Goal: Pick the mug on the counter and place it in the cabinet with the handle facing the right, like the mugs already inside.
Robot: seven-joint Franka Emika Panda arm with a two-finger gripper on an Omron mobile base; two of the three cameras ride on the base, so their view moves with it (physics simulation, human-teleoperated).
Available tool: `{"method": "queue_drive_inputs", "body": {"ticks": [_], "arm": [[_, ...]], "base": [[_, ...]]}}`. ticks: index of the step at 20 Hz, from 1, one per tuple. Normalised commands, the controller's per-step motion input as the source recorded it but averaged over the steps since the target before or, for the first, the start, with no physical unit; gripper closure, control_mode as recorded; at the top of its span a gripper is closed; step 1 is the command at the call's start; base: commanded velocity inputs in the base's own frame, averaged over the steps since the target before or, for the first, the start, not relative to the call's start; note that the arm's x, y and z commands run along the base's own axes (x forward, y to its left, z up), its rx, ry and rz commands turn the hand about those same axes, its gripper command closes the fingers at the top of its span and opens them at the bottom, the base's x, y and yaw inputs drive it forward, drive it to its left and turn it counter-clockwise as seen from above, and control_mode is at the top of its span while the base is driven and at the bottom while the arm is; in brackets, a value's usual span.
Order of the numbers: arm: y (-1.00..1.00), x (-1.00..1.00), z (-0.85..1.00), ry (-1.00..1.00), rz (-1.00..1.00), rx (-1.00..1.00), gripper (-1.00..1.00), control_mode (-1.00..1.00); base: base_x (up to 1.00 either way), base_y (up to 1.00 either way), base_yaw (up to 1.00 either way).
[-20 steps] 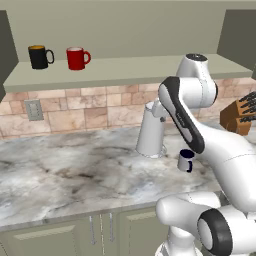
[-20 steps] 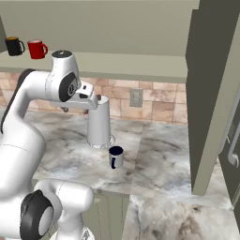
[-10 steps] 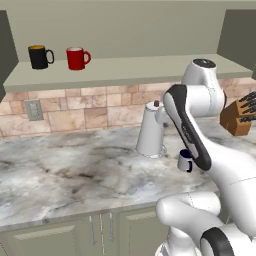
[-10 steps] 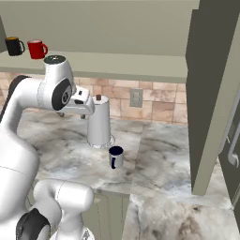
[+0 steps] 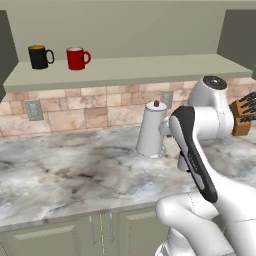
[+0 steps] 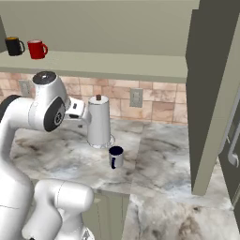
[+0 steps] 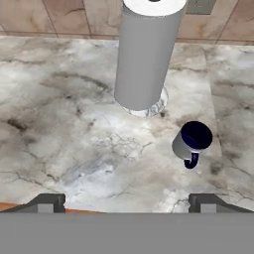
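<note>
The grey mug [image 6: 116, 156] stands upright on the marbled counter [image 6: 159, 154], just in front and to the right of a tall paper towel roll. Its dark handle [image 6: 113, 163] points toward the counter's front edge. In the hand view the mug [image 7: 192, 141] sits right of centre, its navy inside showing and its handle [image 7: 191, 161] turned toward the fingertips. My gripper [image 7: 126, 204] hovers above the counter [image 7: 74, 124], open wide, with nothing between its fingers and well short of the mug. A black mug [image 5: 40, 56] and a red mug [image 5: 77, 58] stand on the cabinet shelf [image 5: 130, 70], handles to the right.
A tall white-grey paper towel roll stands near the backsplash, close behind the mug. A knife block [image 5: 242, 117] sits at the far right of the counter. The cabinet's open door [image 6: 211, 93] hangs to the right. The shelf is bare to the right of the red mug.
My arm has swung and the hand has dropped a little, to the left of the paper towel roll in the right base view. The mug and paper towel roll have not moved. The gripper stays open.
</note>
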Motion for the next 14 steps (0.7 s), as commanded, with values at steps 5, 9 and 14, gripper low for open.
{"method": "queue_drive_inputs", "body": {"ticks": [5,9,14], "arm": [[-0.08,-0.17,-0.21,-0.1,0.0,-0.02,-1.0,-1.0],[-0.18,0.0,-0.12,0.0,0.0,0.0,-1.0,-1.0],[-0.24,0.0,-0.11,0.0,0.0,0.0,-1.0,-1.0]], "base": [[0.0,0.0,0.0],[0.0,0.0,0.0],[0.0,0.0,0.0]]}}
